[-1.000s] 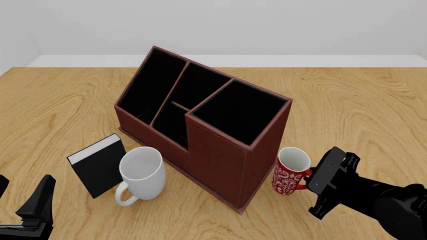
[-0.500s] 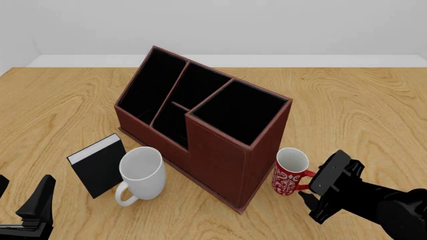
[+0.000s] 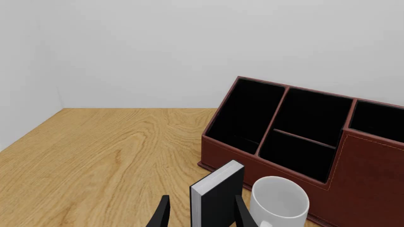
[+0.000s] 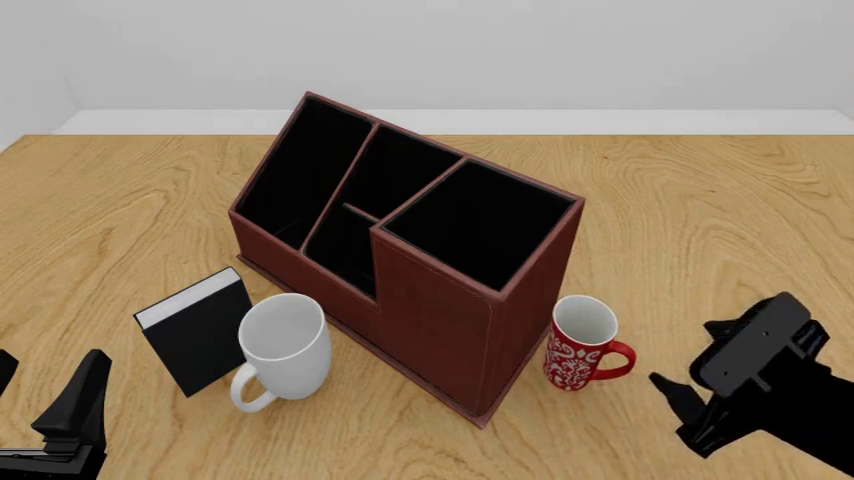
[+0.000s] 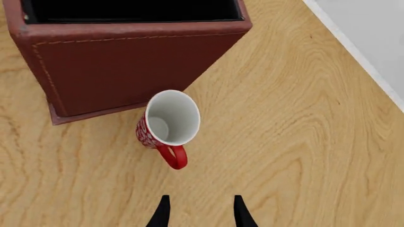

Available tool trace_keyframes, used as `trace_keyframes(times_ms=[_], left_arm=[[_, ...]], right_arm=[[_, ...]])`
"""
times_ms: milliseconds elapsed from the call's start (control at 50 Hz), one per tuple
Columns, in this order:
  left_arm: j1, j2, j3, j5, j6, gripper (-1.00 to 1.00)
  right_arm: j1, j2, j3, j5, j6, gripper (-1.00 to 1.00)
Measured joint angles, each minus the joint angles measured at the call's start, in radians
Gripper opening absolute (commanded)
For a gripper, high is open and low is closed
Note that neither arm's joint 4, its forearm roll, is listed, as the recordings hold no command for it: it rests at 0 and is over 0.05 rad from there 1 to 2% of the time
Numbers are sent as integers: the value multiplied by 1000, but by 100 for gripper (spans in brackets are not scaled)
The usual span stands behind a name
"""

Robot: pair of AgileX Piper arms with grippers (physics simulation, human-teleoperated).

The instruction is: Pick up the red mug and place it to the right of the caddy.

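Front view shows the small red mug with a white floral pattern and white inside (image 4: 582, 346) standing upright on the light wooden desk (image 4: 707, 215), just beside the right end of the large dark reddish-brown caddy with a slanted top and 4 black-lined compartments (image 4: 441, 310), its red handle turned toward the right arm. The right claw (image 4: 694, 400) sits near the mug, clear of the handle and holding nothing; in the right wrist view its 2 black fingers (image 5: 162, 213) stand apart, with the mug (image 5: 165, 124) ahead of them and the caddy's corner (image 5: 126, 61) beyond. On the caddy's left side a larger plain white mug (image 4: 283, 348) stands next to a small black book with white page edges (image 4: 200, 330), which is tilted. The left claw (image 3: 200, 217) is low at the near left corner; in the left wrist view its fingers are spread and empty, with the book (image 3: 218, 196) seen between them.
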Motion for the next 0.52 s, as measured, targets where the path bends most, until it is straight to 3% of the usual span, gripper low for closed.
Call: trace_keyframes(times_ms=[240, 380, 520], left_arm=[[0, 0, 0, 0, 0, 100], [0, 0, 0, 0, 0, 100], [0, 0, 0, 0, 0, 100]], right_arm=[[-20, -375, -72, 318, 77, 100], [-12, -573, -134, 482, 179, 100], [-17, -677, -249, 571, 304, 100]])
